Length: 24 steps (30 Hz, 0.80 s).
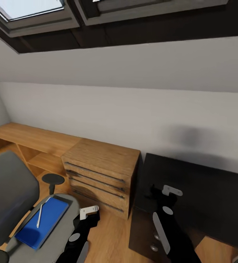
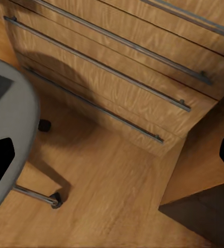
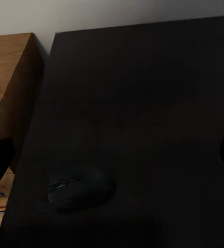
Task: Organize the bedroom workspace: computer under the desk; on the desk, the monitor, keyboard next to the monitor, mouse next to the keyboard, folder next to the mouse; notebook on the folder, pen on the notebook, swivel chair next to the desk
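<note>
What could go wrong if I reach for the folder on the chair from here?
1. A pen lies loose on the folder; lifting or tilting the folder could roll it onto the floor.
2. The left gripper sits close to the chair seat edge; a nudge might roll the chair away on its castors.
3. The mouse is dark on the black desk, so the right arm could bump it unnoticed.

A blue folder (image 1: 42, 222) lies flat on the grey seat of the swivel chair (image 1: 9, 193), with a thin pale pen (image 1: 40, 215) resting on top of it. A dark mouse (image 3: 78, 187) sits on the glossy black table (image 1: 199, 193), near its edge.
</note>
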Motion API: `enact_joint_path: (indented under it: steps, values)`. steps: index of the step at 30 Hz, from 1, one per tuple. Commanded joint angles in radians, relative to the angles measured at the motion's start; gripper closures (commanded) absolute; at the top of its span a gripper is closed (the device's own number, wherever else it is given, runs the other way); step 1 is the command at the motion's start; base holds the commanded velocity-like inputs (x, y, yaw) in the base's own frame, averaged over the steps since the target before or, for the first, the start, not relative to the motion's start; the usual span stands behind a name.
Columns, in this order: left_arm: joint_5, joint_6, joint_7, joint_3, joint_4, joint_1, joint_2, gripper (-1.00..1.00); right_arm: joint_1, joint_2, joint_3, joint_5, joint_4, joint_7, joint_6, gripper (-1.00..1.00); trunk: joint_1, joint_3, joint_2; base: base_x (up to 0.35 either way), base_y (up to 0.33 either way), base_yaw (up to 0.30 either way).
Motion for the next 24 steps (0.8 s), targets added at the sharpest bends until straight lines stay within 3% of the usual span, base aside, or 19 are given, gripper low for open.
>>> enact_joint_path:
  steps: [1, 7, 12, 18, 23, 24]
  values:
    - [0.01, 0.005, 0.008, -0.003, -0.002, 0.0, 0.001, -1.0, -0.001, 0.0, 0.002, -0.006, -0.001, -0.007, 0.005, -1.0, 0.0, -0.001, -0.001, -0.333, 0.0, -0.25]
    - [0.01, 0.011, 0.008, -0.003, 0.002, 0.0, 0.002, -1.0, -0.001, -0.001, 0.002, -0.006, -0.001, -0.007, 0.005, -1.0, 0.0, -0.001, -0.001, -0.324, 0.0, -0.255]
    - [0.01, 0.01, 0.01, -0.002, 0.055, 0.0, 0.004, -1.0, 0.0, -0.001, 0.002, -0.006, -0.001, -0.007, 0.005, -1.0, 0.0, -0.001, -0.001, -0.137, 0.0, -0.259]
    - [0.006, -0.004, 0.013, -0.003, 0.293, 0.0, 0.005, -1.0, 0.007, 0.0, 0.003, -0.007, -0.001, -0.007, 0.006, -1.0, 0.0, -0.001, -0.001, -0.019, 0.0, -0.263]
    - [-0.02, -0.189, 0.011, -0.004, 0.51, 0.0, 0.008, -1.0, 0.008, 0.001, 0.004, -0.008, 0.0, -0.007, 0.017, -1.0, 0.0, -0.002, -0.001, -0.003, 0.0, -0.263]
    - [-0.06, -0.263, 0.01, -0.004, 0.563, 0.0, 0.01, -1.0, 0.008, 0.001, 0.005, -0.008, 0.002, -0.007, 0.02, -1.0, 0.0, -0.002, -0.001, -0.001, 0.0, -0.207]
